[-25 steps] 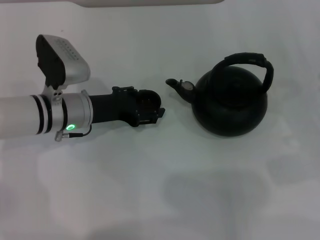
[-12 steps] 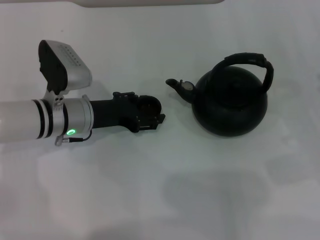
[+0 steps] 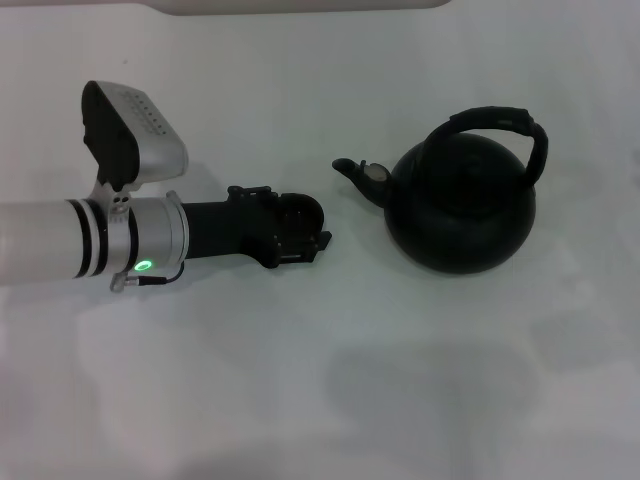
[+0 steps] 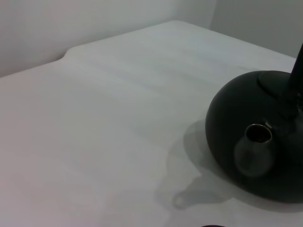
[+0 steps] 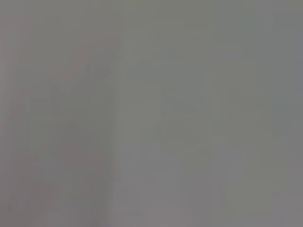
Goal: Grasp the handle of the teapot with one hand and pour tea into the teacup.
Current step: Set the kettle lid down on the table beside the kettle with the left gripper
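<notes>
Progress looks like a start: teapot (image 3: 462, 205) sits upright on the table (image 3: 400, 400) at 3 o'clock from the left gripper (image 3: 303, 226), whose claw seems clamped round the teacup (image 3: 298, 212), can't tell for sure. Handle (image 3: 500, 125) untouched, right arm unseen, pour still ahead.

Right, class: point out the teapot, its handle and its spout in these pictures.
teapot (image 3: 460, 220): head view, middle of the round body.
handle (image 3: 495, 116): head view, top of the arch.
spout (image 4: 258, 134): left wrist view, rim of the opening.
</notes>
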